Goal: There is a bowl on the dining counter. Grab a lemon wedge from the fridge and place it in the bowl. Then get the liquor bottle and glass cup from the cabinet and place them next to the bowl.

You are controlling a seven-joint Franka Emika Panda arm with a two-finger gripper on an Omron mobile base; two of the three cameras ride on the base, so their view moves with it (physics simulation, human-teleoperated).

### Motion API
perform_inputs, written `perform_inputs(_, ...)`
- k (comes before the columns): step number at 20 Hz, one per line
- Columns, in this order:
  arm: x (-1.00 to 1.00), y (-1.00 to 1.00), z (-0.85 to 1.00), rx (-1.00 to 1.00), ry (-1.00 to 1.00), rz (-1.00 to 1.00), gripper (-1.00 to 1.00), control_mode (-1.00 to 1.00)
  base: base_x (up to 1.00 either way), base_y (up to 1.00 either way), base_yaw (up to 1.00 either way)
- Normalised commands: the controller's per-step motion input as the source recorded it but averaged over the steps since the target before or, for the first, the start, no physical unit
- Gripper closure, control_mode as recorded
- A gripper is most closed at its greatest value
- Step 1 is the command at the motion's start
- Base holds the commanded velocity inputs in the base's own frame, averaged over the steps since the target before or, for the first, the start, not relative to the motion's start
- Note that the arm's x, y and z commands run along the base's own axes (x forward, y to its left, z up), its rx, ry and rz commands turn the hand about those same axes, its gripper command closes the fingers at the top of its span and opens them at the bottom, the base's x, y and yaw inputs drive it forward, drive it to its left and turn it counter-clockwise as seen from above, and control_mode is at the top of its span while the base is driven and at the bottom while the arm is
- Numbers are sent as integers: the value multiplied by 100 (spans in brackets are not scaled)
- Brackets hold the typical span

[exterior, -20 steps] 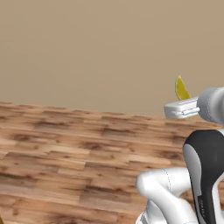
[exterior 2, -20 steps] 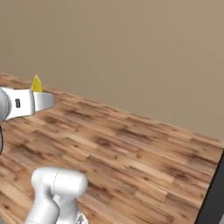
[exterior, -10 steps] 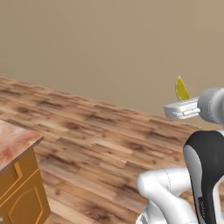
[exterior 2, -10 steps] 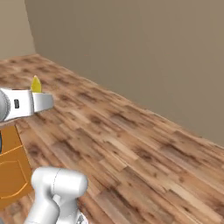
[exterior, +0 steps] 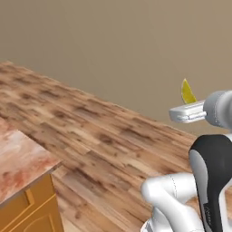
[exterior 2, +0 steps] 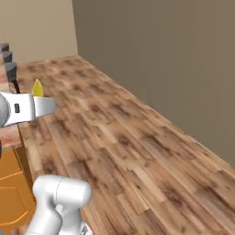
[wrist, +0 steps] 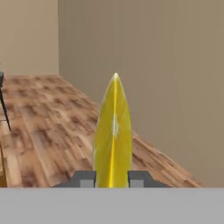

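Note:
A yellow lemon wedge (exterior: pixel 186 92) stands upright, pinched at its lower end by my gripper (exterior: pixel 184 108), which is shut on it. The hand is held level, high above the wooden floor. From the right base view the lemon wedge (exterior 2: pixel 37 88) pokes up from the gripper (exterior 2: pixel 39 99) at the far left. In the hand view the lemon wedge (wrist: pixel 113 135) rises between the two dark fingertips of the gripper (wrist: pixel 112 178), its thin edge facing the camera.
A counter corner (exterior: pixel 20 161) with a reddish stone top over an orange wooden cabinet (exterior: pixel 31 213) stands at the lower left. The same cabinet (exterior 2: pixel 11 183) and dark stools (exterior 2: pixel 9 64) sit at the left. Beige walls (exterior 2: pixel 160 55) border the plank floor (exterior: pixel 99 136).
The whole picture has shifted as the base turns: the counter corner has come further in at the left and a wall corner has appeared. The gripper still holds the wedge the same way.

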Motion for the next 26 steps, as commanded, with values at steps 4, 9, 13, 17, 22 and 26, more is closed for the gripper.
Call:
perform_inputs(4,0,0,0,0,0,0,100,100,100,-54,38)
perform_inputs(9,0,0,0,0,0,0,100,100,100,-54,36)
perform_inputs(13,0,0,0,0,0,0,100,100,100,-43,37)
perform_inputs(17,0,0,0,0,0,0,100,100,100,-24,40)
perform_inputs(22,0,0,0,0,0,0,100,100,100,0,42)
perform_inputs(26,0,0,0,0,0,0,100,100,100,1,39)
